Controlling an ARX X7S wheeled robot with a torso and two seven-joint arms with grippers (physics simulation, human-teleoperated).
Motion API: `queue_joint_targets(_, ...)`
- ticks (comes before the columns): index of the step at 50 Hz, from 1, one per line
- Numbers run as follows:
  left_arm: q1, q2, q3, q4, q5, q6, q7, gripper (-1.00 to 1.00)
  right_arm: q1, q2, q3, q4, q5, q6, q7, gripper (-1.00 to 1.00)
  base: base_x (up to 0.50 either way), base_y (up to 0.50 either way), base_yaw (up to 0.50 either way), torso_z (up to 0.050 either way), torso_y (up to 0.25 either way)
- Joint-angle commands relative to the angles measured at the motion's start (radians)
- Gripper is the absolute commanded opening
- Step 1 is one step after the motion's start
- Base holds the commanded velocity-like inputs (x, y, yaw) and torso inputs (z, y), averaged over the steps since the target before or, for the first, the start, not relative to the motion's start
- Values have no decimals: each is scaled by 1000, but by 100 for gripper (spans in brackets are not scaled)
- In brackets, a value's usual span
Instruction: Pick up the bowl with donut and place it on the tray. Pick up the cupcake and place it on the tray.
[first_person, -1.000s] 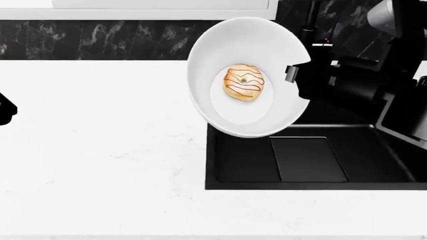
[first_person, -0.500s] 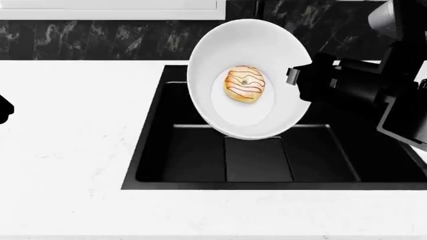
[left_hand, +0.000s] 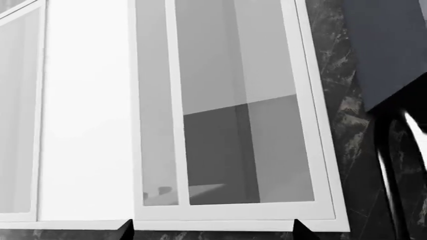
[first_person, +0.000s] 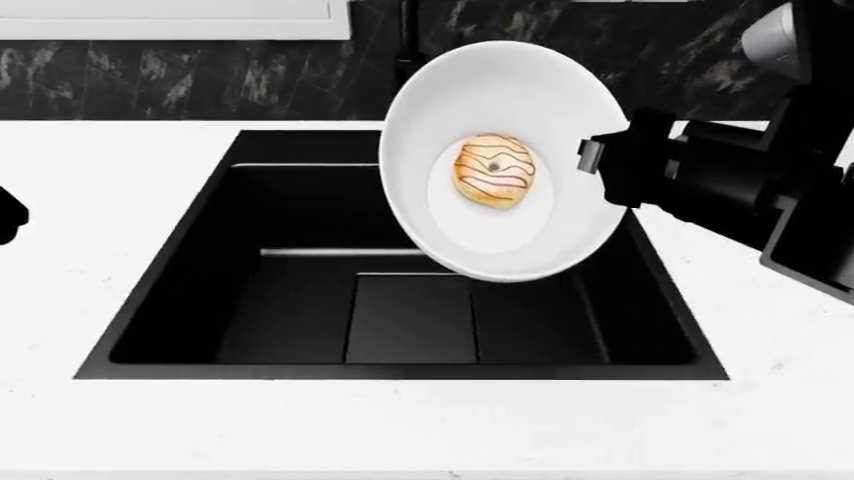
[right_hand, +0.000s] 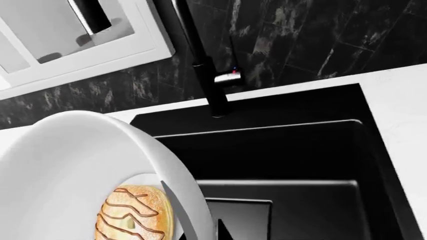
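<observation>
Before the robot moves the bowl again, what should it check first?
1. Right pincer clamped on the bowl rim: ok.
2. Donut inside the bowl: ok, it sits near the middle.
3. Bowl clear of things below: ok, it hangs above the black sink, not touching it.
4. Faucet out of the way: ok, it stands at the back of the sink, clear of the bowl.
5. Tray in sight to aim for: not ok, no view shows it.
6. Left pincer free: cannot tell; only its two fingertips show, apart, facing a window.

Kitchen, black sink (first_person: 267, 300), faucet (right_hand: 200, 65), white counter (first_person: 120, 200)
</observation>
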Motion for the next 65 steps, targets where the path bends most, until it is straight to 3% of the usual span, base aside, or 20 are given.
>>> queue_joint_targets(1, 7, 9, -6, 3, 12, -8, 12, 100, 4, 5, 18, -2, -15, -7, -7, -100, 1, -500, 0, 0, 0)
queue_joint_targets(36, -45, -25, 75, -5, -26, 38, -48, 100, 3, 20, 29, -13, -10, -8, -10, -100, 0, -500, 0, 0, 1)
queue_joint_targets(65, -35, -39, 69, 0, -23, 50, -43, 100, -5, 29, 34, -22, -17, -14, -6, -100, 0, -500, 0, 0, 1)
